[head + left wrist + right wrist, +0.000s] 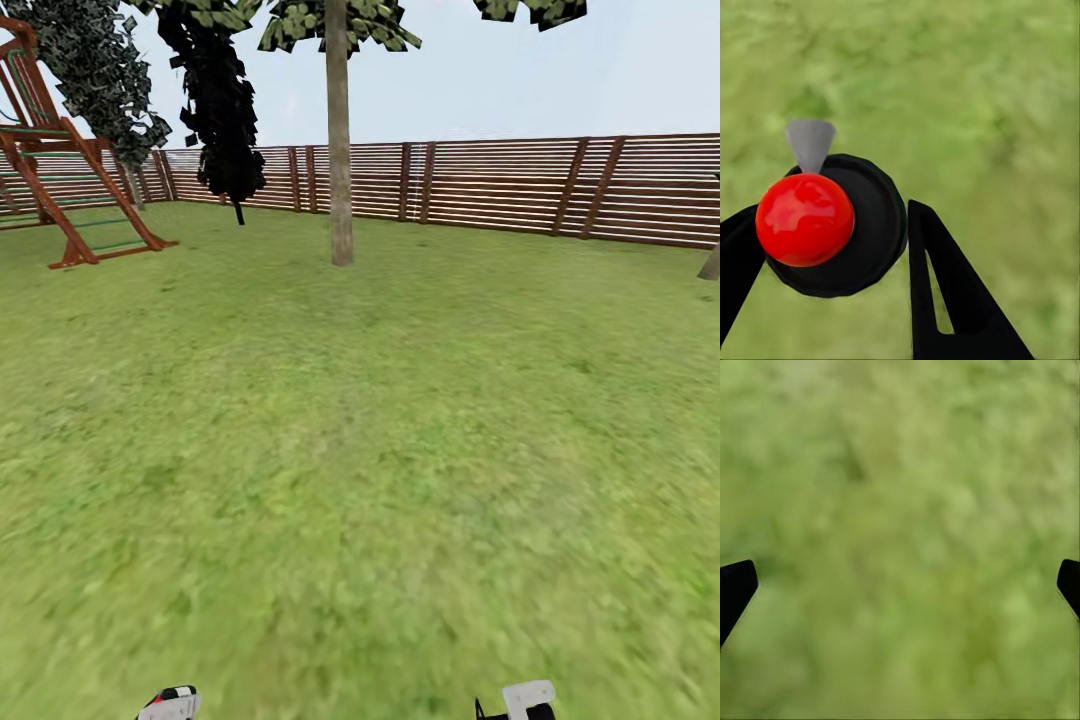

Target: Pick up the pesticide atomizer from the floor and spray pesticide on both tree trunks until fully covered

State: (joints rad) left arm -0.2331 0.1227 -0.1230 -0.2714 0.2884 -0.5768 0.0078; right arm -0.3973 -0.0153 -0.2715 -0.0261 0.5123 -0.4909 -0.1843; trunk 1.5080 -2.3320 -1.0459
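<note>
Left gripper [825,255] clamps the pesticide atomizer [832,225] between its fingers above the lawn [982,112]; the right gripper [900,585] hangs spread and empty. Ahead, one tree trunk [340,150] stands near the lawn's far edge by the fence [500,185].

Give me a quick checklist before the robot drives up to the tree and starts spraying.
1. Atomizer gripped in left hand: ok, fingers on both sides.
2. Nozzle aimed at trunk: not ok, it faces grass.
3. Trunk in sight ahead: ok, upright by the fence.
4. Lawn path to trunk: ok.
5. Right hand free: ok, open.
6. Second tree: cannot tell, just a trunk base at the right edge.
</note>
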